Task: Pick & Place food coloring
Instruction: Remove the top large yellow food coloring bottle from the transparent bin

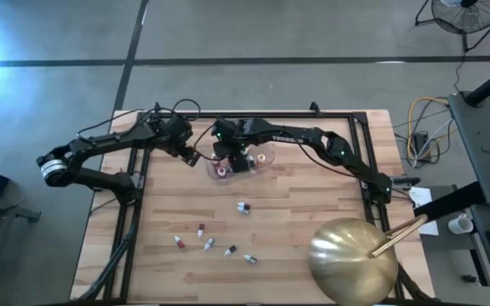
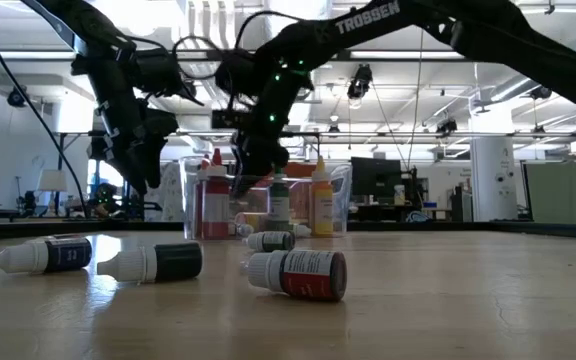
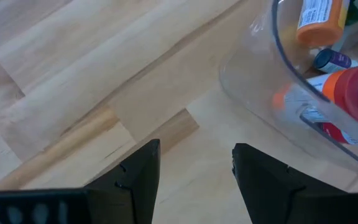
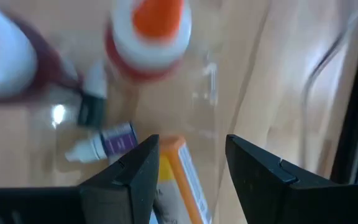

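Right tool (image 4: 188, 163) agape over tub (image 4: 216, 81)

"TROSSEN" in white on the right arm (image 2: 368, 22)

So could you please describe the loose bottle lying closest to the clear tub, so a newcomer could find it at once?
Start at the clear tub under the right gripper, at the table's far side. Just nearer the camera, one small bottle lies beside another on the wood, well apart from the cluster of five further on.
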Available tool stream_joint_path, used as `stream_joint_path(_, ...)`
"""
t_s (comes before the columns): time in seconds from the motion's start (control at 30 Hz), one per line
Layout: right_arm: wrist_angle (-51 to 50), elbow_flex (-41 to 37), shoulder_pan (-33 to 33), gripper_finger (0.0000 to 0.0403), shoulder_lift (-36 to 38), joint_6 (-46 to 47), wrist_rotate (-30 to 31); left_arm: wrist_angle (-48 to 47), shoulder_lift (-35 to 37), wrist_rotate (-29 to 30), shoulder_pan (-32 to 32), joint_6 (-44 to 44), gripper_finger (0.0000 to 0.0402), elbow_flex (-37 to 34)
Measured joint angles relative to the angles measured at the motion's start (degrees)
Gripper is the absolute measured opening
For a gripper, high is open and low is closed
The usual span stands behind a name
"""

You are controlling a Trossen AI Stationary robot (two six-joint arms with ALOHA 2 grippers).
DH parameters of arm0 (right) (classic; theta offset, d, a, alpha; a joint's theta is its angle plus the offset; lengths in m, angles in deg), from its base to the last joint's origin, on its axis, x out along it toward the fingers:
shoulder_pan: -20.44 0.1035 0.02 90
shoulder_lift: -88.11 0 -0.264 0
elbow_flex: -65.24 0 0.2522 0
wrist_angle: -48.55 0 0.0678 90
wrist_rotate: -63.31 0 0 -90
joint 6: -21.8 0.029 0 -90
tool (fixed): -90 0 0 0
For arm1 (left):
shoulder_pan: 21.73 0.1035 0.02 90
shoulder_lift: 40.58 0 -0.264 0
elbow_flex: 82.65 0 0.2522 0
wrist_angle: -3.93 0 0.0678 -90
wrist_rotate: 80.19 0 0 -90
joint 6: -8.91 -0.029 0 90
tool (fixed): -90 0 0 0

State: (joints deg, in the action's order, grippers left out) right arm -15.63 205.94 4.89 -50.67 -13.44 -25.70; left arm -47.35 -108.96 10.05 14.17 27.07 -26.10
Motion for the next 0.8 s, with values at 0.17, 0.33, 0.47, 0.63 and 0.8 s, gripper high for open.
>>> stream_joint_path(0.17, -0.9, 0.0, 0.1, 0.0176, -1.2, -1.2, 2.7, -0.1, 0.0, -0.5, 0.0, -0.1, 0.0174, 0.1)
stream_joint_path(0.33, -2.0, 0.0, -0.2, 0.0176, -1.9, -1.2, 3.2, -0.5, 0.0, -0.7, 0.0, -1.8, 0.0174, 0.1)
stream_joint_path(0.47, -3.3, -0.4, -0.6, 0.0176, -1.9, -1.1, 1.9, -0.8, 0.0, -0.7, 0.0, -3.1, 0.0174, 0.1)
stream_joint_path(0.63, -3.2, -1.0, -0.6, 0.0176, -2.0, -1.4, 1.6, -0.8, 0.0, -0.7, 0.0, -3.6, 0.0174, 0.1)
stream_joint_path(0.8, -3.3, -1.0, -0.8, 0.0176, -2.0, -1.2, 1.6, -0.9, 0.0, -0.7, 0.0, -4.7, 0.0174, 0.1)
